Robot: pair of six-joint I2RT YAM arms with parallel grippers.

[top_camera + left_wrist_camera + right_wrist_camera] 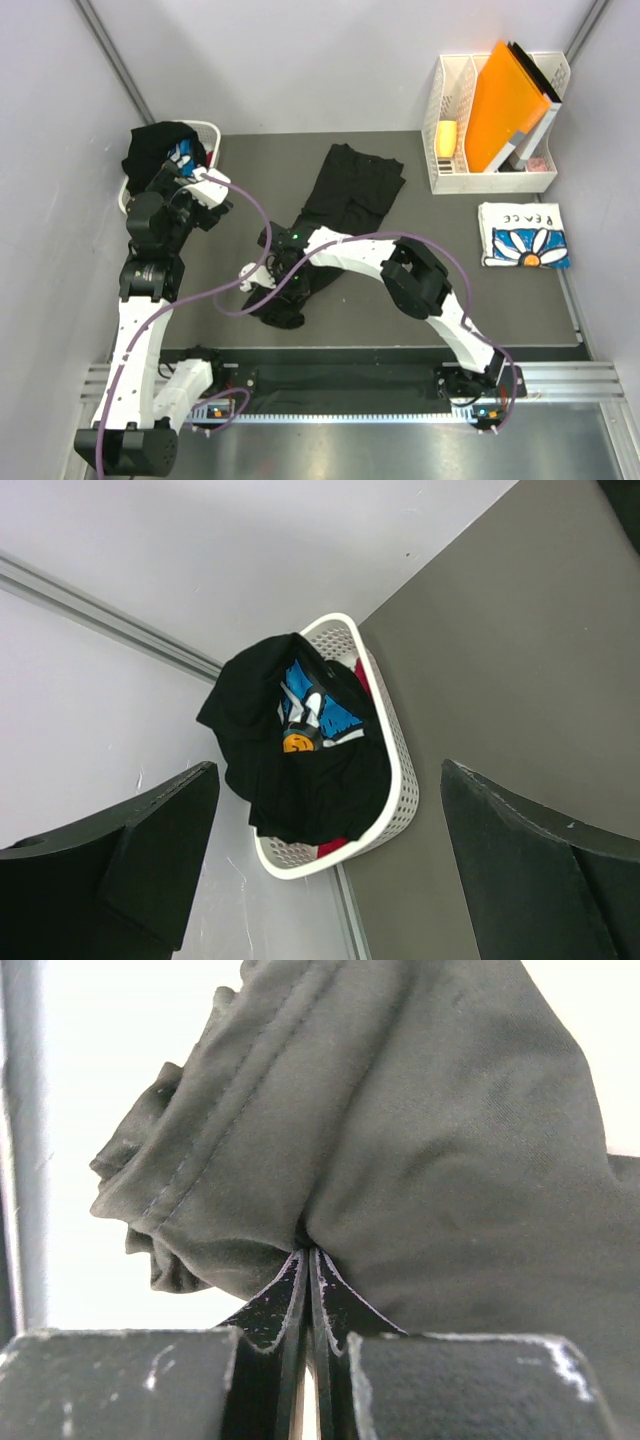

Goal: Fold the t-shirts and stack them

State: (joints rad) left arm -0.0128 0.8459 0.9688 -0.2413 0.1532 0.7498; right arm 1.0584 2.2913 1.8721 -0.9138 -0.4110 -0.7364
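1. Black cotton fills most of the right wrist view. One black tee (350, 185) lies stretched and unfolded across the grey surface (458, 273), with its near end bunched at the right gripper (283, 283). A white daisy tee (523, 235) sits folded, well apart at the right near the file rack (480, 182). I judge it the only shirt finished.
2. Left wrist view: the left gripper (330, 770) hangs spread wide and empty above the white basket (405, 790), where a printed black tee (260, 750) is heaped. More garments may lie beneath, though that is hard to tell.
3. Right wrist view: the right gripper's jaws are pressed together, pinching a fold of the black tee near a hem. Folding this tee, emptying the basket and stacking are all left to do.
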